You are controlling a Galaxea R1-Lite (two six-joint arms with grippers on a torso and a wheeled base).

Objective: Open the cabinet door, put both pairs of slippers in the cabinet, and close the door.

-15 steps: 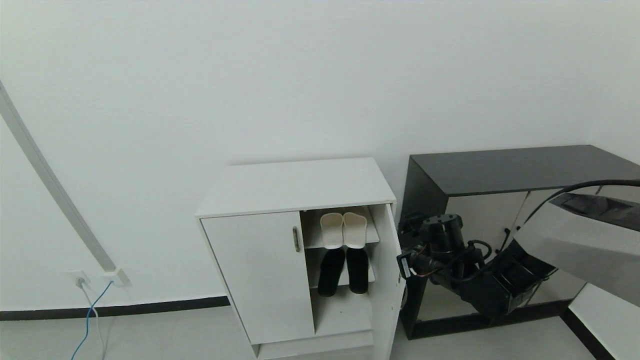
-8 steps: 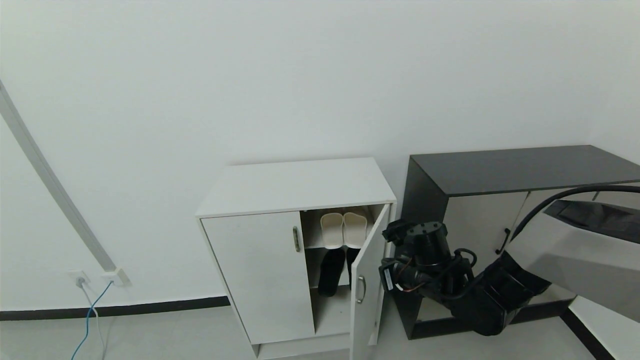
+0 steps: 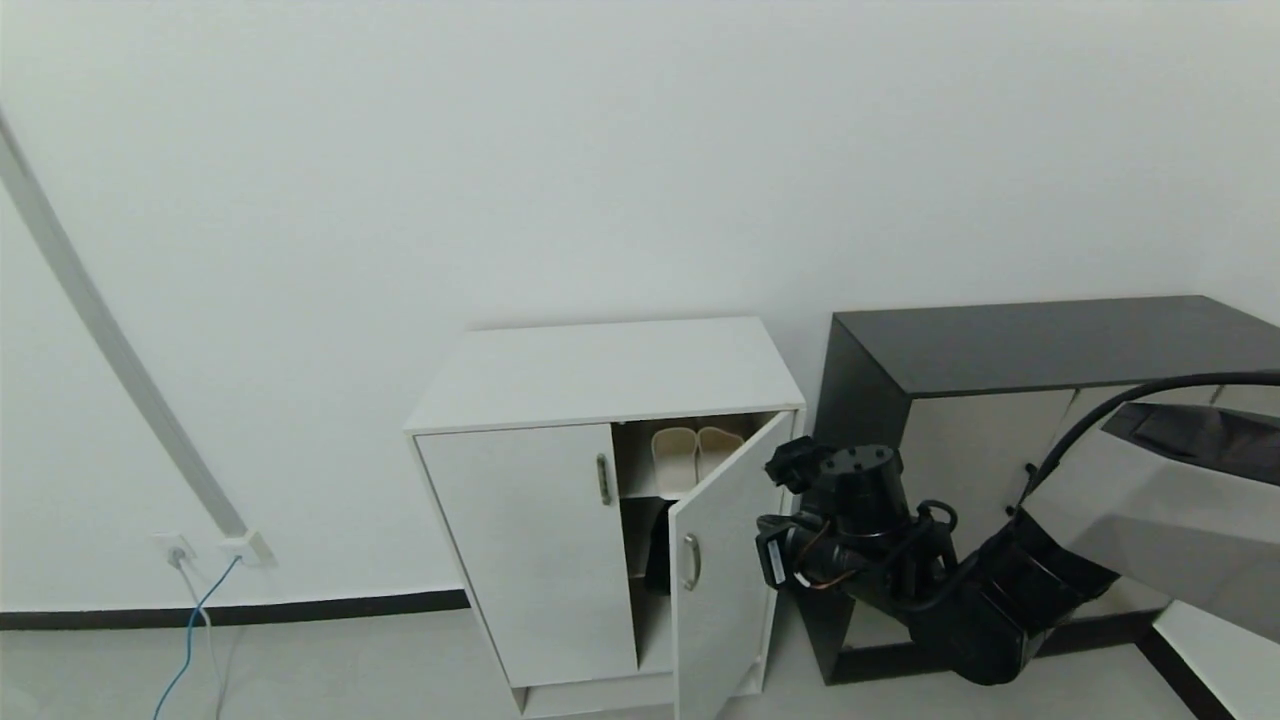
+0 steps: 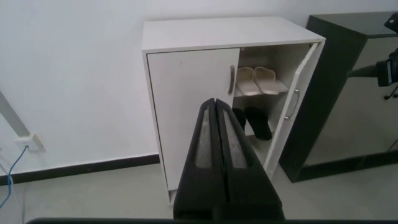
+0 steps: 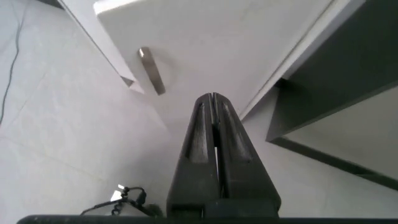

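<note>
Cabinet door [image 3: 720,610] swings from wide open to half shut, right jaws pressed together close behind it, slippers [image 3: 676,455] already inside.

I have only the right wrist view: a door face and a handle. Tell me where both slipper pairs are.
Observer: The cream slippers lie on the upper shelf, and the black slippers on the shelf below.
Operator: Report how far the door is from shut.
Observer: The right door stands partly open, with a wide gap at its free edge.
Operator: Give me the left pincer.
Observer: The left pincer is shut on nothing, held back from the cabinet.
</note>
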